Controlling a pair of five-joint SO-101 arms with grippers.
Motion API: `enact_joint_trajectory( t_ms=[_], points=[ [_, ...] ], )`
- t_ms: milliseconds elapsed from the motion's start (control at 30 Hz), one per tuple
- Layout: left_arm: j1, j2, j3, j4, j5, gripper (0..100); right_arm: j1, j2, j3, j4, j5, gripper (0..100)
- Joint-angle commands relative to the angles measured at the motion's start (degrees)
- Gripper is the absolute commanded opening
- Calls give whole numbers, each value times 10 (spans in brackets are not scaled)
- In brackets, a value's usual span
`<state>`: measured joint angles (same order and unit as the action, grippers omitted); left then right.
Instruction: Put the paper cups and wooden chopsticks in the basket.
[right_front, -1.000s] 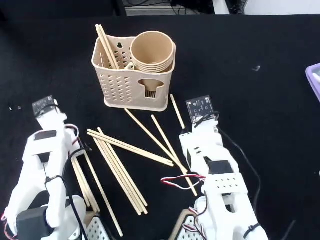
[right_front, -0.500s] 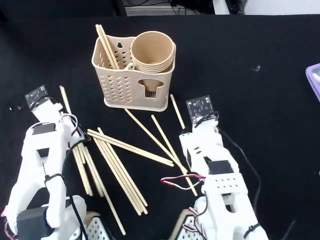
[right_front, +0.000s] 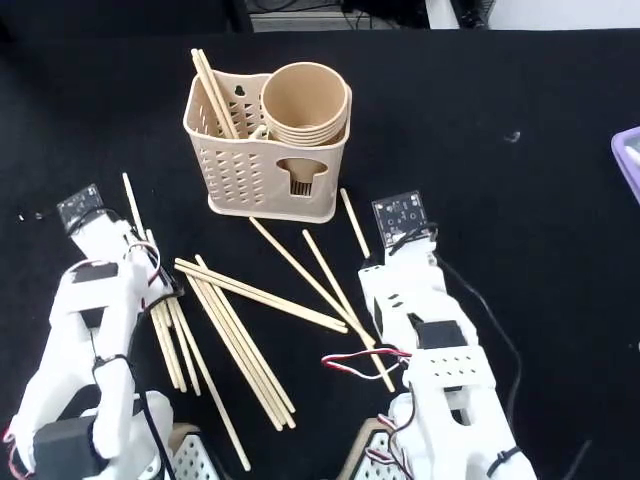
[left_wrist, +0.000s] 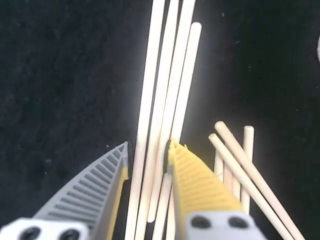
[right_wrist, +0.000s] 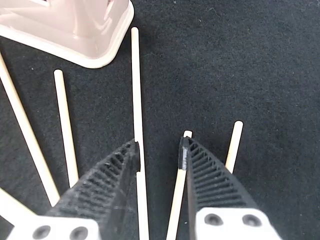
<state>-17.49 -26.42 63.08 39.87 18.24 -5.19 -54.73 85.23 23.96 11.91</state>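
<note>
High view.
- Basket (right_front: 262, 175): beige, perforated, upright on the black table (right_front: 500, 100), at its far side.
- Paper cups (right_front: 305, 100): nested stack, mouths up, inside the basket, in the half nearer the right arm (right_front: 425, 330).
- Stowed chopsticks (right_front: 213, 90): two, leaning in the basket's other half, ends standing above the rim.
- Loose chopsticks (right_front: 260, 296): a fan of sticks flat on the table between the two arms. Two more long ones run slantwise from the basket's front toward the right arm.
- Short stick (right_front: 353, 222): lies just beside the basket's near corner, close to the right arm's wrist.
- Left arm (right_front: 95, 300): lies over the table's left side, well apart from the basket.
- Bundle at the left claw: its ends stick out past the left arm's wrist, pointing toward the far side of the table.
- Purple object (right_front: 628, 155): at the table's right edge.

Left wrist view.
- Left claw (left_wrist: 147, 145): closing on the bundle. At least three sticks lie side by side between the grey and yellow fingers and run out well beyond the tips.
- Neighbouring sticks (left_wrist: 240, 155): flat on the table beside the yellow finger.

Right wrist view.
- Right claw (right_wrist: 159, 144): released, fingers spread, grasping nothing, over the table near the basket's corner.
- Long stick (right_wrist: 135, 85): runs along the inside of one finger toward the basket.
- Stick end (right_wrist: 186, 134): lies at the other fingertip.
</note>
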Motion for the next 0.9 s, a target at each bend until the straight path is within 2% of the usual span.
enact_joint_trajectory(
  t_ms=[0,167,700,867],
  points=[
    [4,-7,12,-25,-16,129,-10,-15,-20,1,5,142],
    [5,-7,11,-30,-20,58,-10,-14,-20,1,5,142],
    [8,-4,-27,-25,-21,67,-10,-14,-20,1,5,142],
    [8,-2,-23,-25,-20,123,-10,-14,-21,1,5,142]
  ],
)
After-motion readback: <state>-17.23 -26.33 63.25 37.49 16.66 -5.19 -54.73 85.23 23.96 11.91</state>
